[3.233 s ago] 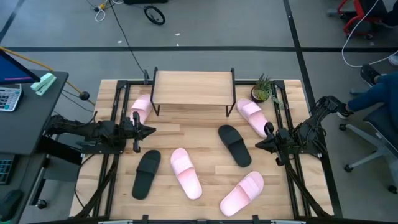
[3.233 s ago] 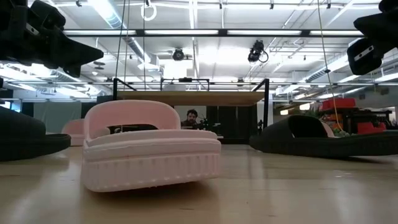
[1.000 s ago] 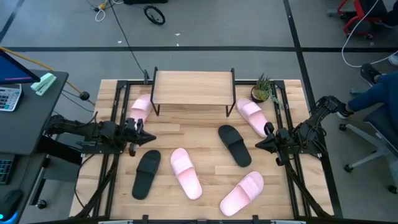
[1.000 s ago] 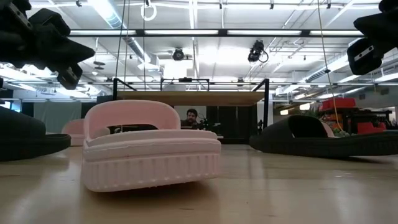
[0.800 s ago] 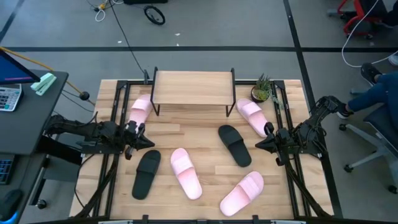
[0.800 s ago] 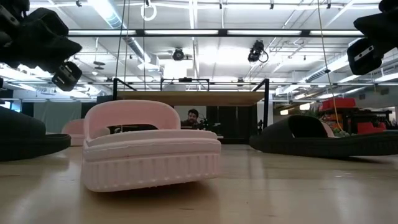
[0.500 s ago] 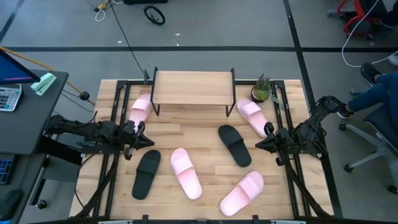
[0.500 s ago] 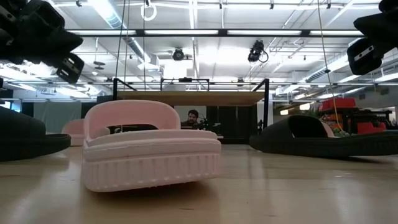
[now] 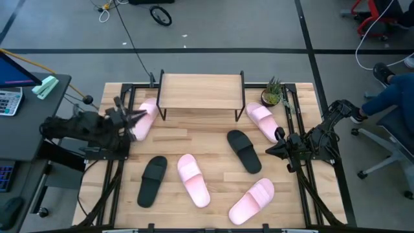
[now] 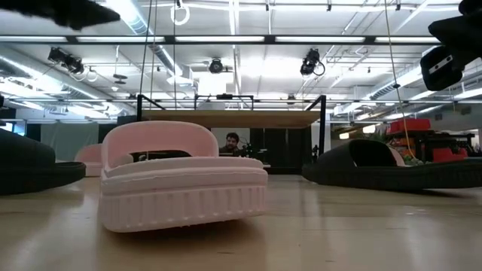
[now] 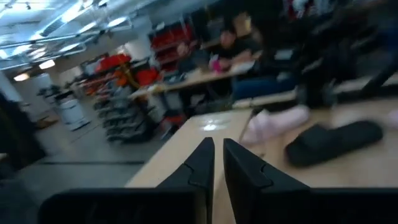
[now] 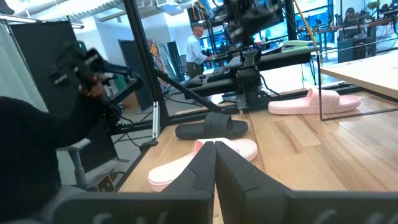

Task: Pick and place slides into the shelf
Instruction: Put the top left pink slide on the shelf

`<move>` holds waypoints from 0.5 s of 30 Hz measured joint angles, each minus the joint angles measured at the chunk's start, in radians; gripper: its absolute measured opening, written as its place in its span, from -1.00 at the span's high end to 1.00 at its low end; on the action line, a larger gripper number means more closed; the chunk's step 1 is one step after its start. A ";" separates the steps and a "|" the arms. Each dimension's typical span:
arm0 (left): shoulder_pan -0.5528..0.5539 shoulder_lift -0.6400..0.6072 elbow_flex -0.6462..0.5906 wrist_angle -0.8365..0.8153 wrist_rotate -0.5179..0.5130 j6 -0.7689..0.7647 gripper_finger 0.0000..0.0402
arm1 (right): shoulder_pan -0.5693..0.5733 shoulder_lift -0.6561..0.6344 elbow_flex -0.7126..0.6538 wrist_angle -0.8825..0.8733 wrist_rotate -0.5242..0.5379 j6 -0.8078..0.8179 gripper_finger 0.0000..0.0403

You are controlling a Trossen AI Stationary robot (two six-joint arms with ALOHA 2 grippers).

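Left claw (image 9: 138, 116) at table (image 9: 213, 139) edge, beside pink slide (image 9: 145, 116).

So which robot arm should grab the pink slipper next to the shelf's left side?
Probably the left. Its gripper hangs right by that pink slide; the right gripper waits across the table.

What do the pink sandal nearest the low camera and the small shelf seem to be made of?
Pink sandal: probably soft foam or rubber, matte, with a moulded ribbed edge around the sole. Shelf: light wooden top with visible grain on thin black legs, probably metal.
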State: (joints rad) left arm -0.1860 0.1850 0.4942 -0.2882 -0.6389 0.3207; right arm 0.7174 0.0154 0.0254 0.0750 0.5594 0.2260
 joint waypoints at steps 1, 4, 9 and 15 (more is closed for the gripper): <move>0.000 0.027 0.047 -0.055 -0.019 0.013 0.78 | 0.000 0.000 0.000 0.000 0.000 0.000 0.93; 0.000 0.123 0.193 -0.208 -0.066 0.059 0.73 | 0.000 0.000 0.000 0.000 0.000 0.000 0.93; 0.000 0.309 0.414 -0.572 -0.205 0.063 0.62 | 0.000 0.000 0.000 0.000 0.000 0.000 0.93; 0.000 0.494 0.510 -1.005 -0.258 -0.229 0.39 | 0.000 0.000 0.000 0.000 0.000 0.000 0.93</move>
State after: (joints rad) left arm -0.1860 0.6786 1.0046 -1.2935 -0.8972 0.0919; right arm 0.7174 0.0154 0.0254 0.0750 0.5594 0.2260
